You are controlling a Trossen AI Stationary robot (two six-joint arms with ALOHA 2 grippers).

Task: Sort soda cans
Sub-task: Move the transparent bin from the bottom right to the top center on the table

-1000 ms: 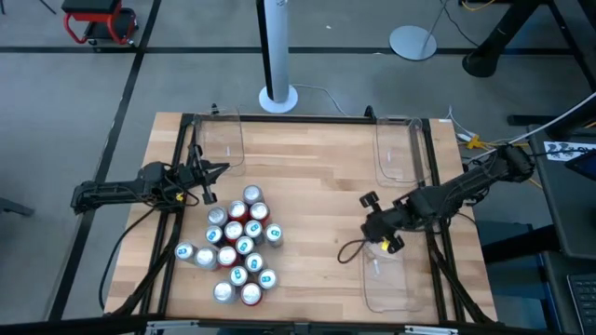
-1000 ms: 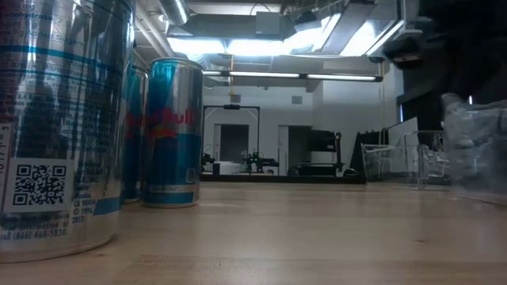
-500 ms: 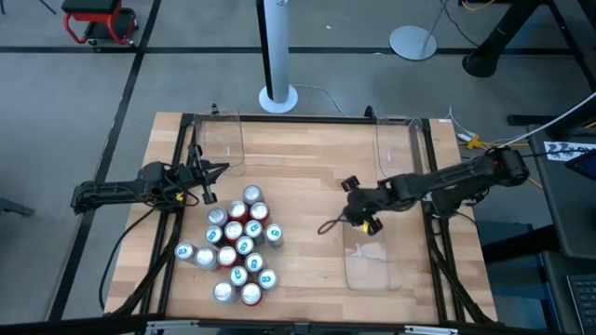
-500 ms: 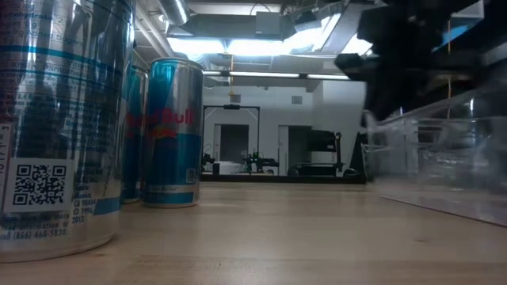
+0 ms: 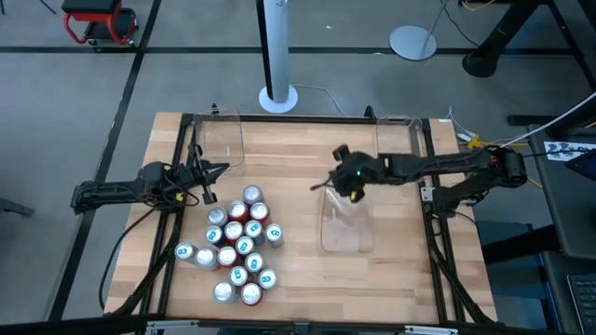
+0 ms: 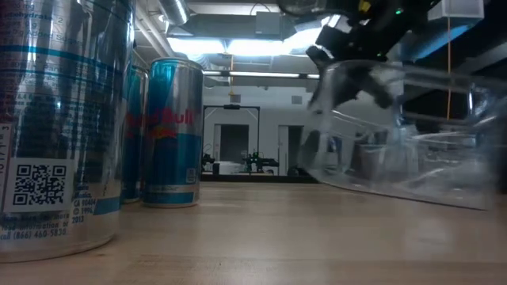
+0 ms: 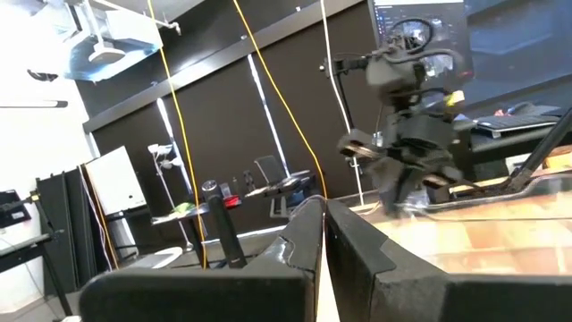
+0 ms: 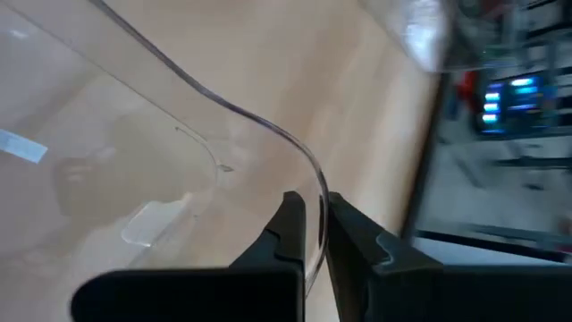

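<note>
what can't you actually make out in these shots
- Low view: most soda cans hidden behind the near can, itself cut off by the left and top edges.
- High view: can labels too small to read.
- Low view: the clear bin is motion-blurred; its far end is cut by the right edge.
- Right wrist view: the background is blurred; only the bin's rim shows in the right tool.
</note>
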